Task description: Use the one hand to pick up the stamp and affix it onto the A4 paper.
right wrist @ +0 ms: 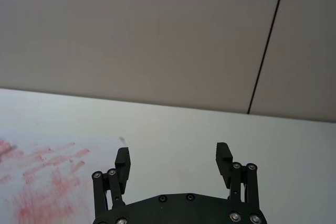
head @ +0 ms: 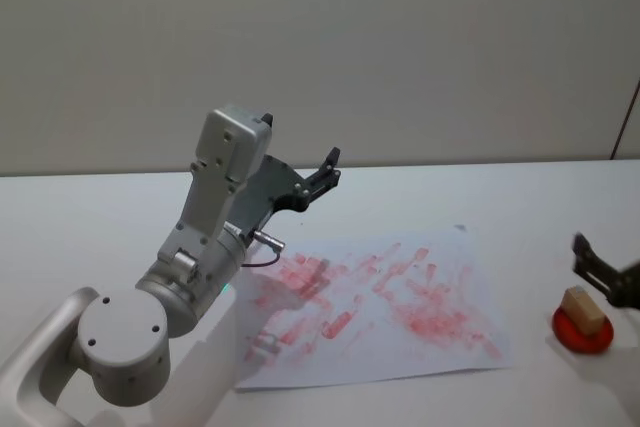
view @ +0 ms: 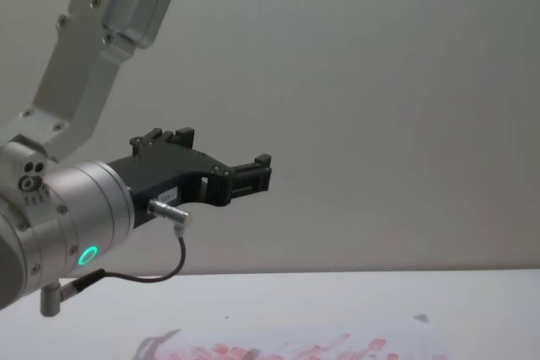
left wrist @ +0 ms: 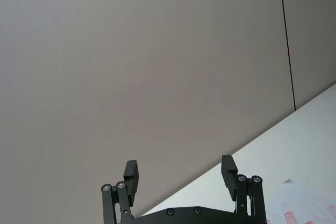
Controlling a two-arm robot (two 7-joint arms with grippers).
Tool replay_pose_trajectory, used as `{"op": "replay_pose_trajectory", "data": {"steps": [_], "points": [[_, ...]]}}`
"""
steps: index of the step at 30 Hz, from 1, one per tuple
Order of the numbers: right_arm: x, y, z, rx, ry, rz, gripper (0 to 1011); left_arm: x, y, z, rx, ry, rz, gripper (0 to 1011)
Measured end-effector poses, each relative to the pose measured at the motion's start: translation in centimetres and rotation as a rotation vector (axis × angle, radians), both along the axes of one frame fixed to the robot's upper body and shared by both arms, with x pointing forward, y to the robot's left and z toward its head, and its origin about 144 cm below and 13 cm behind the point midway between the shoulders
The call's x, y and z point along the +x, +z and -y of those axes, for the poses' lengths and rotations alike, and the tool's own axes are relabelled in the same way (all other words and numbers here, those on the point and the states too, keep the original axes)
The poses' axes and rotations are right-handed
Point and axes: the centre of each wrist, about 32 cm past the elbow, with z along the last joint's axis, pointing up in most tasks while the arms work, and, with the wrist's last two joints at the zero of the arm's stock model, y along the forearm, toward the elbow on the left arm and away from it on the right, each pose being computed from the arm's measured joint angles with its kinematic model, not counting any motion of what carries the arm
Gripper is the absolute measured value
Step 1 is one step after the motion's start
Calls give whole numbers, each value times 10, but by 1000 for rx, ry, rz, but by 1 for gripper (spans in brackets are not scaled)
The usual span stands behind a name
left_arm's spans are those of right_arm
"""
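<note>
Two tools stand open. The right tool [head: 603, 273] has its fingers spread, with the tan stamp [head: 585, 309] just beside it on a red round pad [head: 580, 339]. Left of it the A4 paper [head: 400, 307] lies on the white surface [head: 100, 217]. Farther left, the left tool [head: 325, 169] hangs raised, jaws apart.

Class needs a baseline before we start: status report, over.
Right gripper open, by stamp. Stamp sits on red pad, right of paper. Left gripper open, raised, idle. Nothing between stamp and paper.
</note>
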Motion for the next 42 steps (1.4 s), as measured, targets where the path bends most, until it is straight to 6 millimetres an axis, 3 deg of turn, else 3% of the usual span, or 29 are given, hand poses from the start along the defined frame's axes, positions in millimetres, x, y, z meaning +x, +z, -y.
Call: {"op": "replay_pose_trajectory", "data": {"steps": [5,14,30,42], "points": [[-13,-3,8,-22,-23,-49,1001,0,0,0,0,0,0,1001],[-18,-4,11,-51,-21,-111,1001,0,0,0,0,0,0,1001],[-9,-10,10,-106,14,-225,1001,0,0,0,0,0,0,1001],[8,-18,6,-135,44,-273,1001,0,0,0,0,0,0,1001]]}}
